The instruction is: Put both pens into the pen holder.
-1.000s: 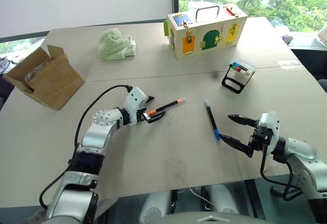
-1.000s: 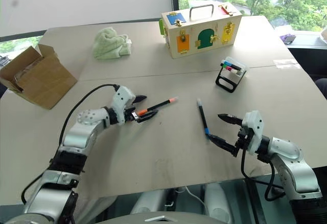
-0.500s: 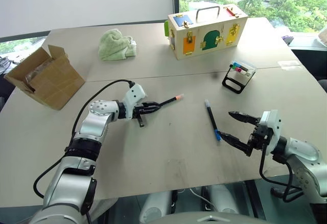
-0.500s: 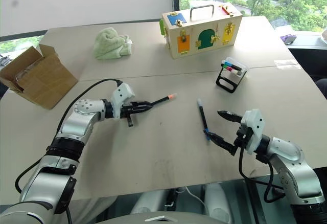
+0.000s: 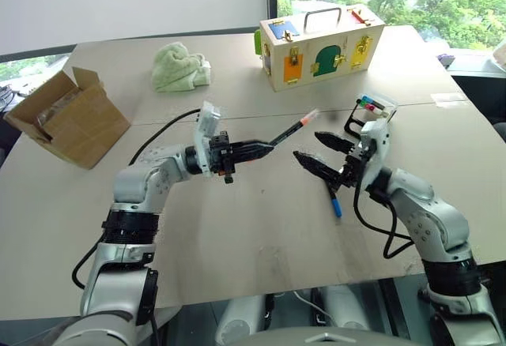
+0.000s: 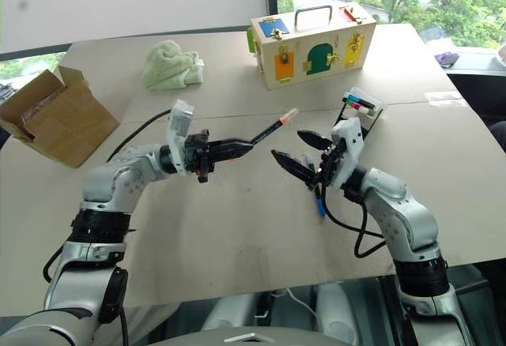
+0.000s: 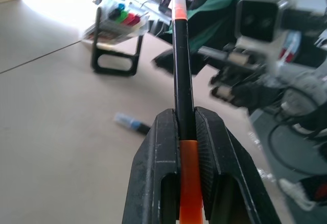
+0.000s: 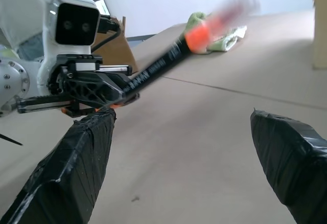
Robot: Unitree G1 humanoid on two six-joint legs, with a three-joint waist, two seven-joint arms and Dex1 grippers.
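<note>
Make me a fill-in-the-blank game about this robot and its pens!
1. The left gripper is shut on the pen with ______ ends.
2. The pen with the blue end lies on the ______.
3. The right gripper is ______ and holds nothing.
4. The pen holder stands in front of the ______ box.

Missing words: orange; table; open; wooden

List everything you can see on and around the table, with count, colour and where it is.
Table: one, beige.
Orange-ended pen: one, black, held above the table.
Blue-ended pen: one, black, flat on the table under the right arm.
Pen holder: one, clear tray on a black stand, right of centre.
Wooden latch box: one, pale with coloured doors, far side.
Towel: one, pale green, far left.
Cardboard box: one, brown, left edge.
Left gripper: jaws shut on the orange-ended pen.
Right gripper: jaws open, facing it.
</note>
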